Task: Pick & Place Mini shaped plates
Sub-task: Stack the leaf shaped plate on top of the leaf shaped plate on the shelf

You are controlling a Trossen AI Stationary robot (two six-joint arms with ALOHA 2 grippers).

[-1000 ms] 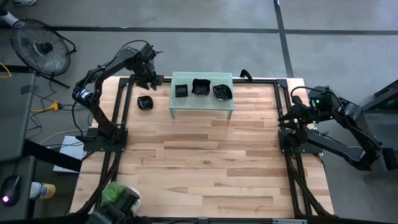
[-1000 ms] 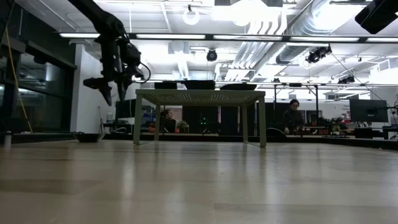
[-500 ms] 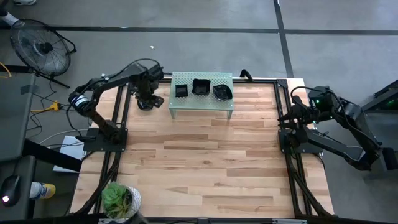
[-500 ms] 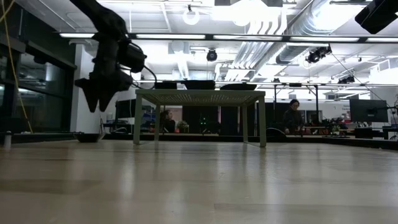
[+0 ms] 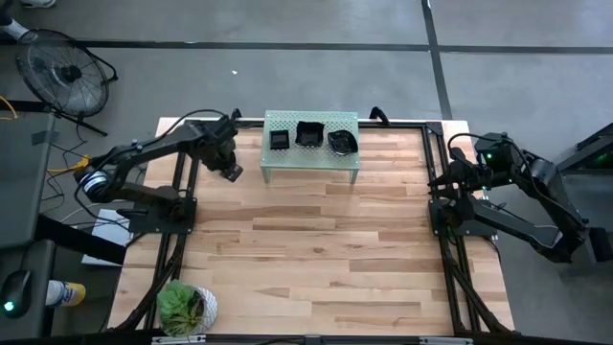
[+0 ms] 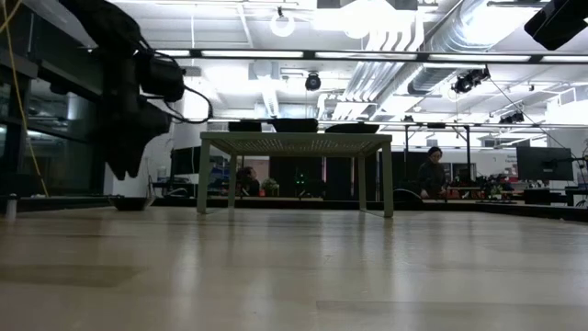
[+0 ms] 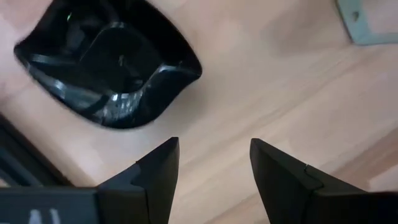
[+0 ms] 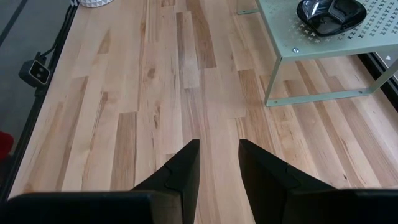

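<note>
So at this point three of the little black plates were sitting on top of the pale green shelf (image 5: 311,144) at the far middle of the table (image 5: 316,249): a square plate (image 5: 279,140) on the left, another plate (image 5: 308,133) in the middle and a wavy plate (image 5: 342,142) on the right. A fourth plate (image 7: 109,62) was down on the wood, just left of the shelf, and that was clearly the one in play. The left gripper (image 7: 211,165) hung right over it with its jaws spread and nothing between them (the wrist camera showed bare table in the gap, the plate just ahead of the fingertips), so it wasn't gripping anything. I'd guess it was lining up for a grab, but that's my read, not something you could see. The right gripper (image 8: 217,165) was parked over at the right edge of the table, well away from everything, fingers apart with only bare table showing between them. Progress-wise I'd call it three plates placed and one to go, at least as far as what was in view; I couldn't spot any other plates on the table.
</note>
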